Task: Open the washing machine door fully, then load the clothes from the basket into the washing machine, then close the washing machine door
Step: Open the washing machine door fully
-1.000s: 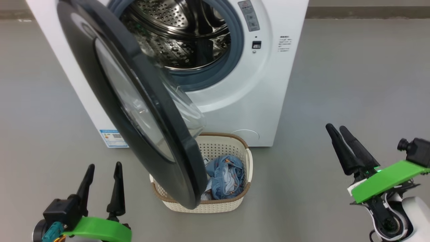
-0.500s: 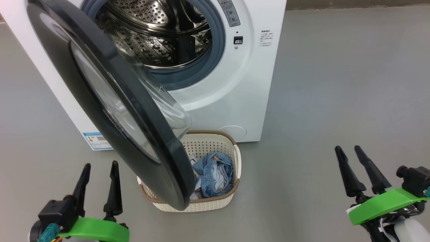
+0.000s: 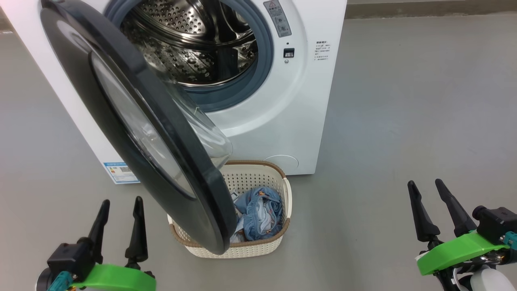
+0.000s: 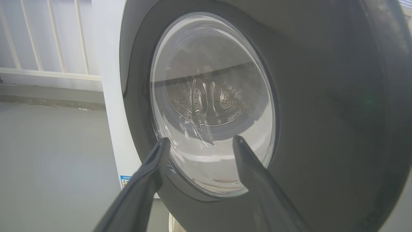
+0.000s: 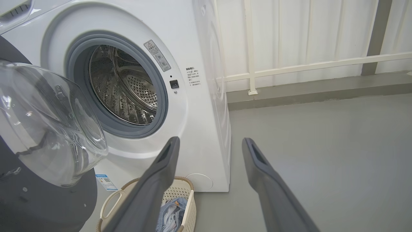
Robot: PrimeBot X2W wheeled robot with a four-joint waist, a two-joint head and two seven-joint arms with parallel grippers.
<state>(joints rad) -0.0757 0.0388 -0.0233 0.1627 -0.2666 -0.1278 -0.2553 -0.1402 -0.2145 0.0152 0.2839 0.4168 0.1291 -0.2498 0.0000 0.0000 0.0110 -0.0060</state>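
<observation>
The white washing machine [image 3: 278,121] stands ahead with its steel drum [image 3: 190,44] exposed. Its black-rimmed door [image 3: 169,133] with the clear glass bowl [image 4: 212,106] swings out toward me, partly open, overhanging the left half of the basket [image 3: 258,248]. The cream basket sits on the floor in front of the machine, holding crumpled light-blue clothes [image 3: 258,214]. My left gripper [image 3: 121,204] is open at the lower left, just left of the door's lower edge, empty. My right gripper [image 3: 424,186] is open at the lower right, well clear of the basket, empty.
Grey floor [image 3: 404,121] stretches wide to the right of the machine. A white railing and pale wall [image 5: 305,64] run behind it, above a low grey kerb. A blue label sticker [image 3: 119,173] marks the machine's lower left corner.
The head camera has shifted, so the whole scene sits differently. My right gripper has dropped lower and turned, its fingers now spread wider apart in view. The door and basket look unmoved.
</observation>
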